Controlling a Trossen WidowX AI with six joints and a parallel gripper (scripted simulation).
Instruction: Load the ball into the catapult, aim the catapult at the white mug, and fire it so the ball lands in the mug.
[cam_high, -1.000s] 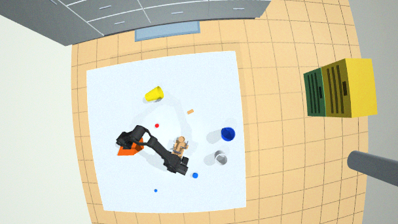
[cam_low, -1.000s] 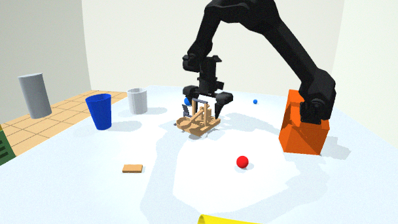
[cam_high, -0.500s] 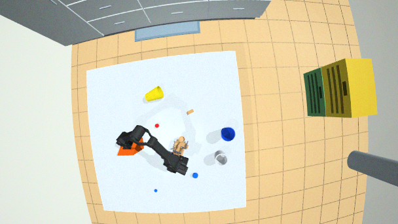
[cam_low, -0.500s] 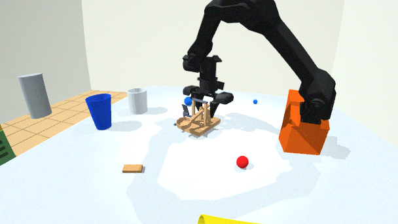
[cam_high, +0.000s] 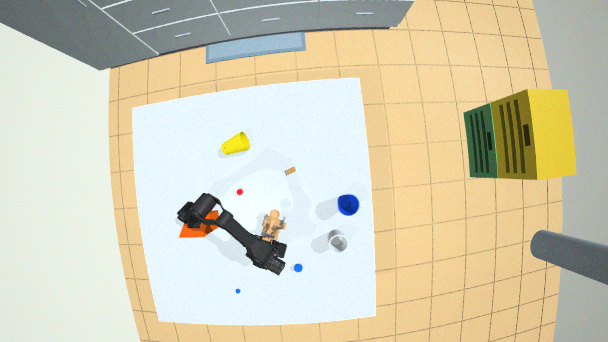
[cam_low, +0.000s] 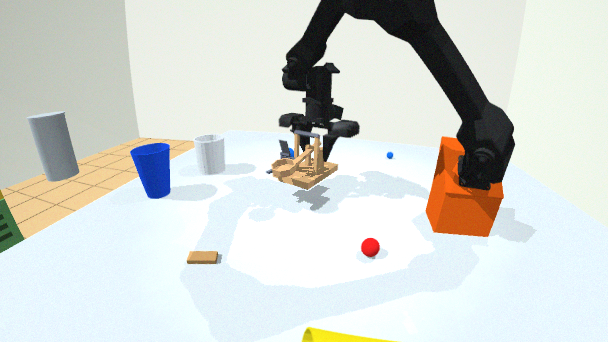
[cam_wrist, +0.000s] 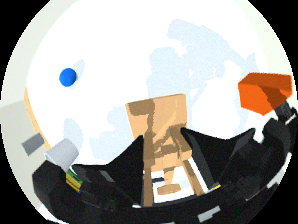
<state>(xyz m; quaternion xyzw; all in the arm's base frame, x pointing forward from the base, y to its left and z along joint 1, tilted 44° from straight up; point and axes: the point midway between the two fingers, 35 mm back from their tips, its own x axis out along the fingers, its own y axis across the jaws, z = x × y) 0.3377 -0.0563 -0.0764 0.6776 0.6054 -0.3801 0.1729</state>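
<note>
The wooden catapult (cam_high: 272, 229) (cam_low: 310, 178) (cam_wrist: 159, 112) hangs a little above the table, with its shadow below it in the exterior view. My gripper (cam_low: 316, 157) (cam_wrist: 162, 134) is shut on its frame, one finger on each side. The catapult's round cup (cam_high: 274, 213) (cam_low: 283, 169) is empty. The white mug (cam_high: 338, 241) (cam_low: 210, 156) (cam_wrist: 62, 154) stands upright to the right in the top view. A red ball (cam_high: 240, 192) (cam_low: 370, 247), a larger blue ball (cam_high: 298, 268) (cam_wrist: 67, 77) and a small blue ball (cam_high: 238, 291) (cam_low: 390, 155) lie on the table.
A dark blue cup (cam_high: 348, 205) (cam_low: 153, 171) stands beside the mug. A yellow cup (cam_high: 235, 144) lies on its side. A flat wooden block (cam_high: 290, 171) (cam_low: 202, 257) lies on the table. An orange block (cam_high: 191, 230) (cam_low: 462, 216) (cam_wrist: 265, 96) stands by the arm's base.
</note>
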